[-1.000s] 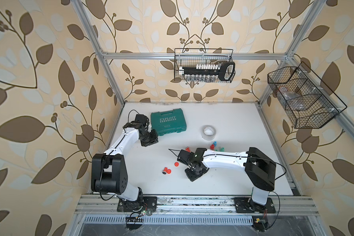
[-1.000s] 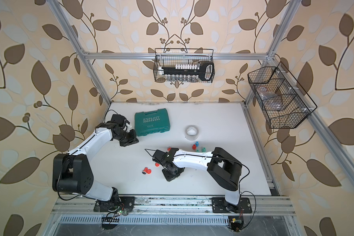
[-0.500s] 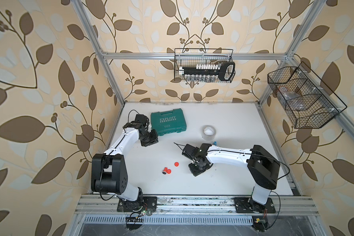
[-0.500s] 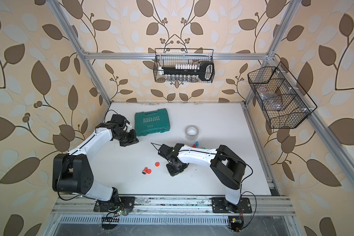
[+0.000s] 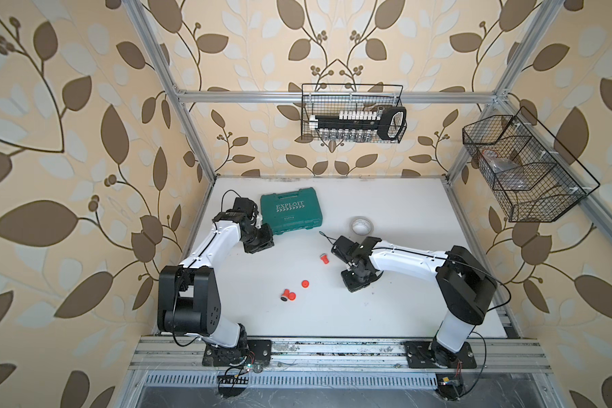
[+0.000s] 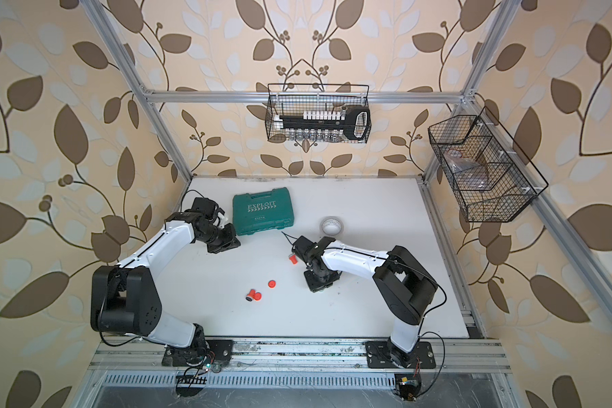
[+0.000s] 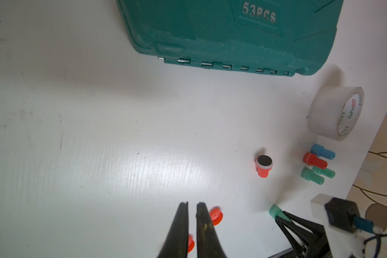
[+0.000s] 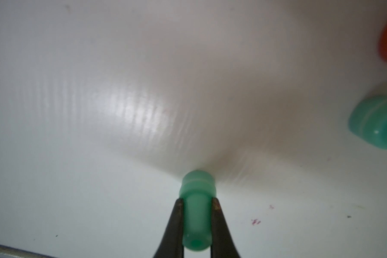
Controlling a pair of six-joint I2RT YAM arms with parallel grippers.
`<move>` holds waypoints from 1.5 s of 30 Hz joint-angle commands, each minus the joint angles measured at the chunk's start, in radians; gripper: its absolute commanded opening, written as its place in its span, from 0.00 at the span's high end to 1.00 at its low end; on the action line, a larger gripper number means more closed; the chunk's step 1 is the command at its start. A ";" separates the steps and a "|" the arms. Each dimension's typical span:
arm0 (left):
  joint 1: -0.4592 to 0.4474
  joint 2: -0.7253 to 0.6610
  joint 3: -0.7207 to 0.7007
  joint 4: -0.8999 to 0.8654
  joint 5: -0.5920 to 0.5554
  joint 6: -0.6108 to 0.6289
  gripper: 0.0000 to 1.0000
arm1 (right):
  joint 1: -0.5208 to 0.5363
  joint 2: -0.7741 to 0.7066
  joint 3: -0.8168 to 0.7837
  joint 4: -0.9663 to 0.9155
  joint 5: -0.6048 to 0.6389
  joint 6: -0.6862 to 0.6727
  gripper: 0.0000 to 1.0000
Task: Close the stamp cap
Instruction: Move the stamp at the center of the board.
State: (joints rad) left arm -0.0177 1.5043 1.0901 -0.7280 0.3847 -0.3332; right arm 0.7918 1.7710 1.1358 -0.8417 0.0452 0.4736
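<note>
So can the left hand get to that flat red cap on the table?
Probably yes: the left hand is empty, and only bare table lies between it and the red cap.

Beige wallpaper with brown leaf sprays (image 5: 68, 141) lines the walls behind silver aluminium frame bars (image 5: 244, 96). A matte white tabletop (image 5: 403, 205) shows soft glare. A black wire basket (image 5: 350, 85) hangs on the back wall, a larger black mesh basket (image 5: 537, 208) on the side wall

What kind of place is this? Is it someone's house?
Probably a robot test booth, not a house: two robot arms mounted at a white table's edge, a metal frame around it.
</note>
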 commanded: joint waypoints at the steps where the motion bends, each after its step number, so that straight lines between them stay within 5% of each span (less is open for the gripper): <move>1: 0.014 -0.026 -0.009 0.007 0.021 -0.003 0.88 | -0.084 -0.006 -0.061 -0.001 0.031 -0.063 1.00; 12: 0.015 -0.023 -0.007 0.007 0.025 -0.002 0.88 | -0.360 -0.038 -0.057 -0.003 0.030 -0.161 1.00; 18: 0.014 -0.021 -0.007 0.007 0.025 -0.004 0.88 | -0.364 -0.033 -0.036 -0.019 0.019 -0.165 0.81; 24: 0.014 -0.017 -0.006 0.007 0.025 -0.003 0.88 | -0.364 -0.072 -0.021 -0.050 0.027 -0.162 0.74; 38: 0.013 -0.018 -0.008 0.007 0.026 -0.002 0.88 | -0.361 -0.244 0.038 -0.165 0.032 -0.152 0.72; 45: -0.001 -0.013 -0.018 -0.003 0.025 0.006 0.85 | -0.265 -0.257 0.095 -0.193 0.025 -0.122 0.72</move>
State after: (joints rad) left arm -0.0181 1.5043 1.0840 -0.7284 0.3908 -0.3328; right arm 0.4892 1.5135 1.1946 -0.9977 0.0715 0.3267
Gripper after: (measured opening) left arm 0.145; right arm 0.276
